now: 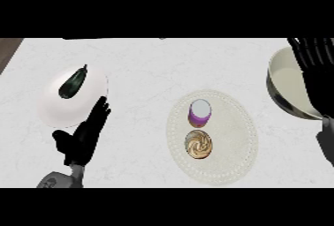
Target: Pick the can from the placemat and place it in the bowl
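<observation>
A purple can [199, 113] with a pale top stands upright on the upper half of a round cream placemat [231, 145] in the middle of the counter. The pale bowl [279, 84] sits at the right edge, partly cut off by the view. My right hand [316, 75] lies over the bowl's right side, fingers straight and pointing away from me, well to the right of the can. My left hand [85, 132] rests open at the lower left, fingers up, far from the can. Neither hand holds anything.
A brown swirled round pastry [199, 144] lies on the placemat just in front of the can. A white plate [55, 110] at the left carries a dark green vegetable [72, 83]; my left hand overlaps its lower edge. A dark strip shows at the counter's top left corner.
</observation>
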Controlling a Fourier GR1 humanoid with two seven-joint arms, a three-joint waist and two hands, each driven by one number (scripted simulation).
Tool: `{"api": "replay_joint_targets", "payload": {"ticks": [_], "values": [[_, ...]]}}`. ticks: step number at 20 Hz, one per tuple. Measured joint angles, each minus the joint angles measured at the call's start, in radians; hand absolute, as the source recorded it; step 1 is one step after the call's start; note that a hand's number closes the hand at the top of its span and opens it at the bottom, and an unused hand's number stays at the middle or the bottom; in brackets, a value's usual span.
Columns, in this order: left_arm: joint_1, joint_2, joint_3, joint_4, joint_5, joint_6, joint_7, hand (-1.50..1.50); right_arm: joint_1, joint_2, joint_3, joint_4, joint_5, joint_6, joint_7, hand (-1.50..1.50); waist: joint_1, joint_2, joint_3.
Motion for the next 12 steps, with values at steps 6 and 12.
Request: {"api": "replay_joint_targets", "payload": {"ticks": [6,12], "values": [[-0.098,0.095,0.047,-0.044,-0.1,0.069,0.011,0.0,-0.021,0.053,0.054,0.098,-0.136,0.266,-0.016,1.5,0.076,0.014,-0.005],[-0.154,0.149,0.063,-0.088,-0.173,0.127,0.069,0.0,-0.047,0.055,-0.003,0.393,-0.065,0.322,-0.174,-1.5,0.092,0.022,-0.008]]}}
